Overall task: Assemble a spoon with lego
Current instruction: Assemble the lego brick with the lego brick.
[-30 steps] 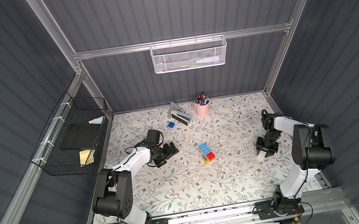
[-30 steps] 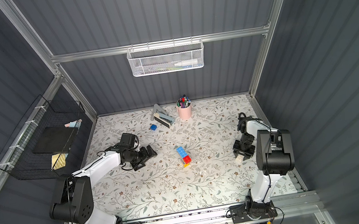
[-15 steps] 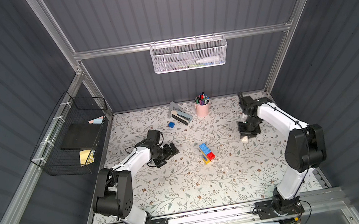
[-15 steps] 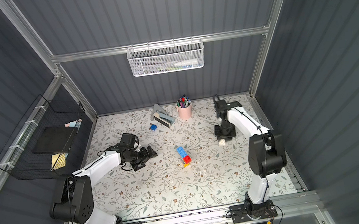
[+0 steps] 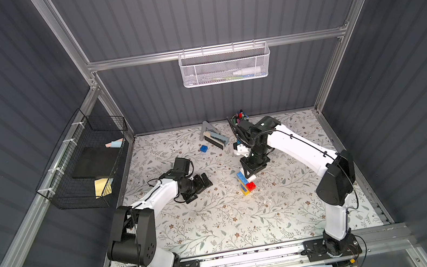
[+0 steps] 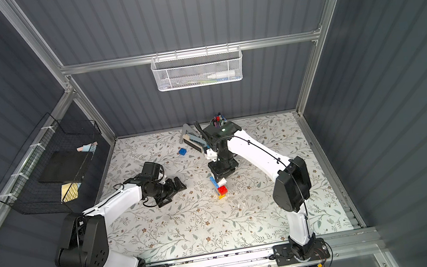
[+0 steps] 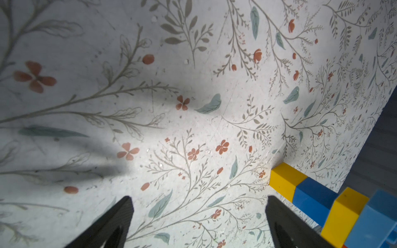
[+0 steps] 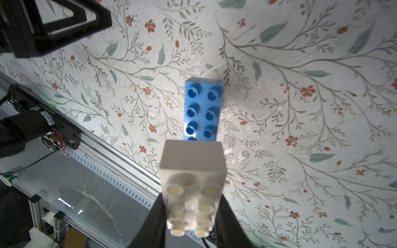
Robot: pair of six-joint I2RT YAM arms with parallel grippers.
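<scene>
The spoon (image 5: pixel 245 183) lies in the middle of the flowery table (image 5: pixel 219 224). In both top views it is a short row of blue, red and yellow bricks (image 6: pixel 220 187).

The right gripper (image 5: pixel 252 173) hangs over the spoon's far end. From up high, the white brick (image 5: pixel 252 177) in it is only a small pale spot. The right wrist view shows more. There the right gripper (image 8: pixel 191 214) pinches the white brick (image 8: pixel 192 178) between two black fingers (image 8: pixel 227 225). The brick's studs show, and the spoon's light blue brick (image 8: pixel 203 109) lies just past it. I cannot tell if the white brick touches the spoon.

The left gripper (image 5: pixel 204 182) sits low on the left arm's side of the spoon, near it but apart. The left wrist view shows its fingers (image 7: pixel 122 210) spread wide over bare table with nothing between them. That view also shows the spoon's yellow and dark blue row (image 7: pixel 311 193) from the side. The right wrist view does not show that row.

A loose blue brick (image 5: pixel 203 149) lies well apart from the spoon, toward the back wall. Only the top views show it.
</scene>
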